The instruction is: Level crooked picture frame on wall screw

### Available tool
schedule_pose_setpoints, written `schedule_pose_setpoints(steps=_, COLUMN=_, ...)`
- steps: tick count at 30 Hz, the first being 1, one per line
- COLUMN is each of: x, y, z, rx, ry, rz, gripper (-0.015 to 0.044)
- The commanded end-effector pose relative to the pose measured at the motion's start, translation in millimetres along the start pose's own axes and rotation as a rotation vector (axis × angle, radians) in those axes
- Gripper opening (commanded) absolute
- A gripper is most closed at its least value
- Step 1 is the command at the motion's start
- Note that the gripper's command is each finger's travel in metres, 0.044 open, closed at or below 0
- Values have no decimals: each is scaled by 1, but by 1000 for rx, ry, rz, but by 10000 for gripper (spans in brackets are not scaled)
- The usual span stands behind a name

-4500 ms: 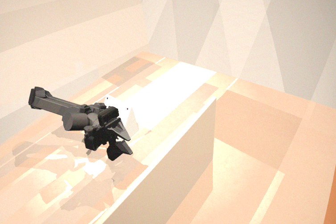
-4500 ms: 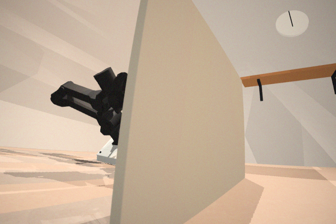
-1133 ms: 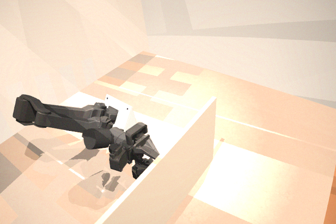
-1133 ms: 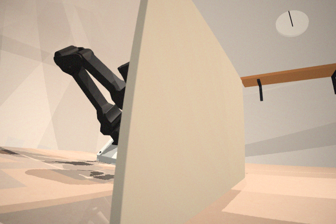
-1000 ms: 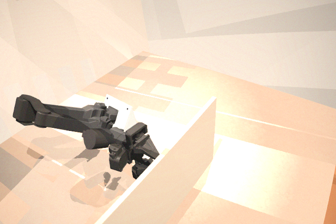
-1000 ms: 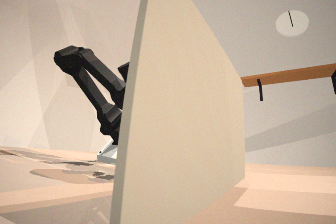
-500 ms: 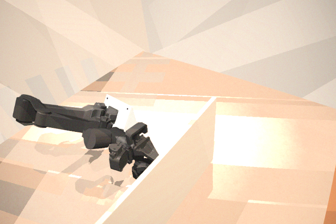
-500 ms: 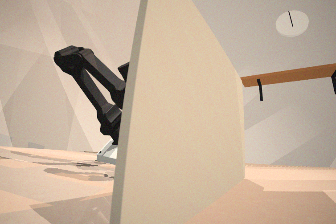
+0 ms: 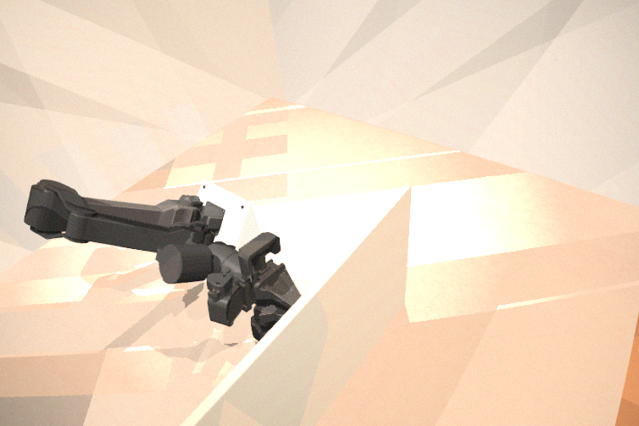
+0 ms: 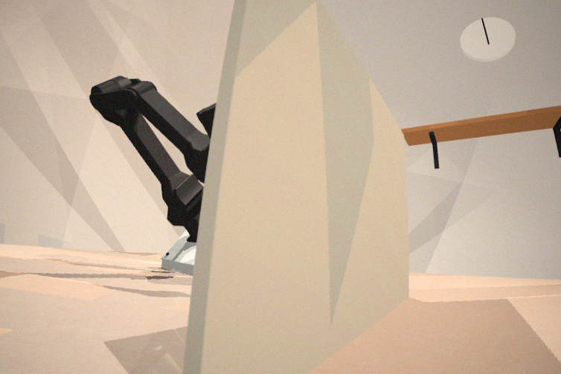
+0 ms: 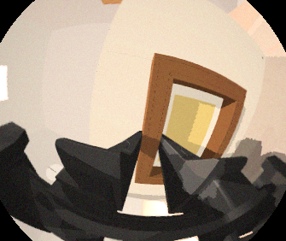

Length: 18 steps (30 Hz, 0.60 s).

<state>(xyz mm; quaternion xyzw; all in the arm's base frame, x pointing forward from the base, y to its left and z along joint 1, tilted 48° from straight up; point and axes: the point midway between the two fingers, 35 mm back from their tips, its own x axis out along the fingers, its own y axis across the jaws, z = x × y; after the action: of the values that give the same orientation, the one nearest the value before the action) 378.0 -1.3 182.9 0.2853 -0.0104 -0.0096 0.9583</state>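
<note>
The picture frame (image 11: 156,99) is brown wood with a white mat and a yellow picture. It shows only in the wrist view, hanging tilted on the cream wall panel (image 11: 125,45) (image 9: 361,266) (image 10: 280,179). My gripper (image 11: 149,136) (image 9: 265,318) is shut on the frame's left bar, with one dark finger on each side of it. In the top and exterior views the panel hides the frame, and in the exterior view it also hides the gripper. The screw and the notched strip are hidden.
The arm reaches from its white base plate (image 9: 230,204) (image 10: 178,255) low towards the panel. A wooden shelf (image 10: 480,127) on black brackets and a round wall clock (image 10: 487,39) are on the far wall behind the panel.
</note>
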Motion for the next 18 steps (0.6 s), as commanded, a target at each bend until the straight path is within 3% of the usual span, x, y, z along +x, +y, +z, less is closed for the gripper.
schedule_pose_setpoints(steps=1, x=0, y=0, z=0, rx=5, ry=1, rz=2, gripper=0)
schedule_pose_setpoints(steps=18, x=0, y=5, z=0, rx=5, ry=1, rz=2, gripper=0)
